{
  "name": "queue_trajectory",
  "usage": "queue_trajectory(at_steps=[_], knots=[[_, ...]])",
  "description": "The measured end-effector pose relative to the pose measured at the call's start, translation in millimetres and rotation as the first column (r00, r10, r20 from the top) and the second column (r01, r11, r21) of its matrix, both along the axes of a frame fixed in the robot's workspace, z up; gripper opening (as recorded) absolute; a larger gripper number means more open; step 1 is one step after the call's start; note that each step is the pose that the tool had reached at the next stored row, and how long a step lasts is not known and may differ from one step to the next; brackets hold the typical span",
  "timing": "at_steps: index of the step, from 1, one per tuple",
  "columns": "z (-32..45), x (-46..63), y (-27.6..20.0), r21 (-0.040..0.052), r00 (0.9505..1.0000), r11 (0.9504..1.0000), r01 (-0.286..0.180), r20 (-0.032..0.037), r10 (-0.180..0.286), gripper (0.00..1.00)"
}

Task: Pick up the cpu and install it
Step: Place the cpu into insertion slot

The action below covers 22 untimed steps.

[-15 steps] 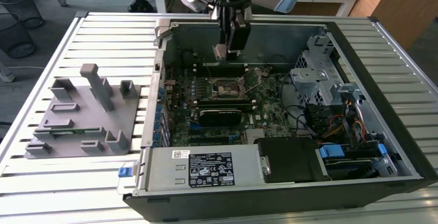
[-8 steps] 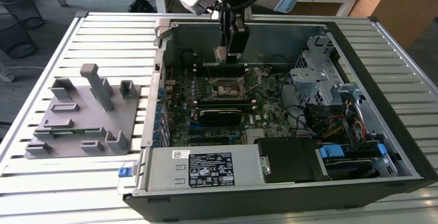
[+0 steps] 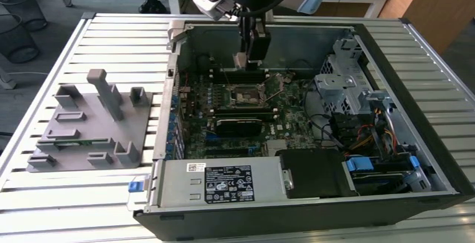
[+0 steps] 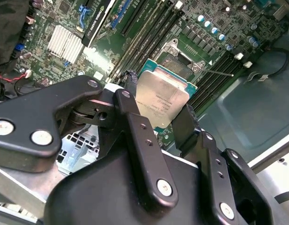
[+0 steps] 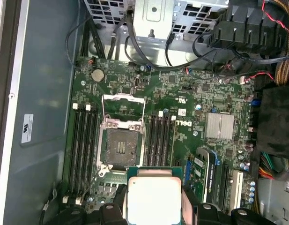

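Observation:
My gripper [image 3: 248,59] hangs inside the open computer case, shut on the cpu [image 3: 240,60]. In both wrist views the cpu [image 4: 163,97] [image 5: 153,199] is a flat square chip with a silver-grey top and a green rim, pinched on two opposite edges by the black fingers [image 4: 130,91]. It sits in the air above the motherboard [image 5: 181,93], apart from it. The black-framed socket [image 5: 120,145] [image 3: 245,94] lies bare with its metal load plate [image 5: 123,107] swung open. In the exterior view, the cpu hangs a little toward the case's back wall from the socket.
The case's walls [image 3: 415,87] enclose the board. A drive cage [image 3: 337,84], cables [image 3: 364,137] and the power supply [image 3: 222,182] crowd the exterior view's right and front. A grey fixture [image 3: 89,126] holding a green memory stick [image 3: 70,141] stands at the left.

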<state>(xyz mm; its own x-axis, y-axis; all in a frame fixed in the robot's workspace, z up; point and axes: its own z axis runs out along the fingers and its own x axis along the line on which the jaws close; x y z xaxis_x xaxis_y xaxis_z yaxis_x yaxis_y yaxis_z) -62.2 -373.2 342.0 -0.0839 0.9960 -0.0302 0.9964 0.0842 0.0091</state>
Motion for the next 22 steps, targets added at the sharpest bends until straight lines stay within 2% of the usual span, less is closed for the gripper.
queue_trajectory(at_steps=[4,9,22], knots=[[-1.3,0.1,0.2,0.0,1.0,1.0,0.0,0.0,0.0,0.54],[-7.5,1.0,2.1,0.0,0.9999,0.9999,0.012,0.0001,-0.012,0.54],[-24.9,5.8,20.5,-0.0005,0.9999,0.9999,0.015,0.0001,-0.015,0.54]])
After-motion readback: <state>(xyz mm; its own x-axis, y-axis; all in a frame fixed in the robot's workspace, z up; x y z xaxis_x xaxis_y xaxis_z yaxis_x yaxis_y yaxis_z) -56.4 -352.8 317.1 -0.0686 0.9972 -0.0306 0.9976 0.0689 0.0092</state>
